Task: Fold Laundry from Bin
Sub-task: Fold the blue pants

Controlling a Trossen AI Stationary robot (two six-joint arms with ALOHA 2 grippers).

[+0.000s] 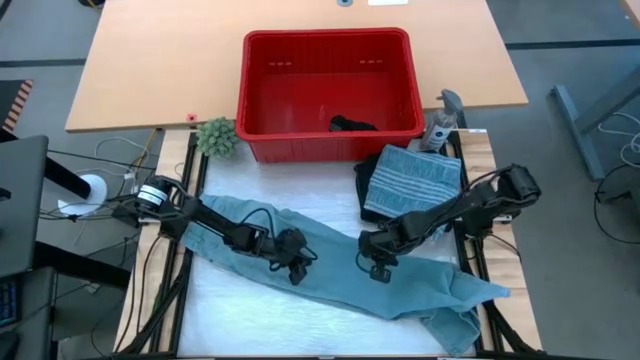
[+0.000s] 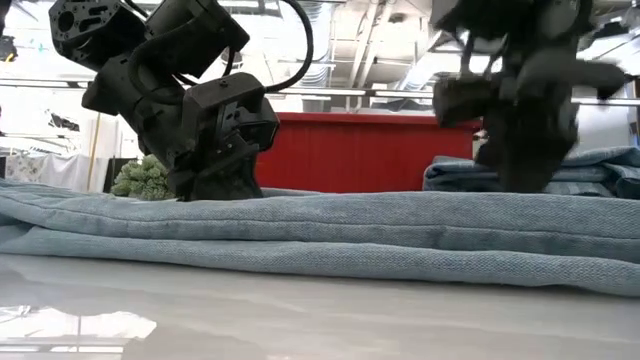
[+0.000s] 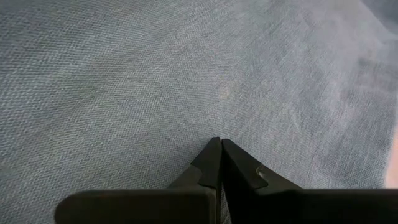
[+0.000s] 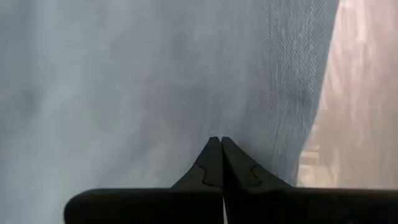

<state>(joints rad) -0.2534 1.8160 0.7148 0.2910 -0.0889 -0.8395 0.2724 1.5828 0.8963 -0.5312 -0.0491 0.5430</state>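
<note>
Pressing down with fingers together, the left gripper [image 1: 296, 270] rests on the long light blue denim garment [image 1: 340, 275] spread across the white bench [image 1: 260, 325]. The right gripper [image 1: 377, 266], fingers likewise closed, moves just above the same denim just beside it. Beyond them lies a folded blue-grey striped cloth [image 1: 415, 180], then the large red plastic bin [image 1: 330, 95] holding one black garment [image 1: 352, 125].

Bin [image 1: 262, 60] red; denim [image 1: 330, 275] lt blue; folded cloth [image 1: 415, 178] blue-grey striped.
</note>
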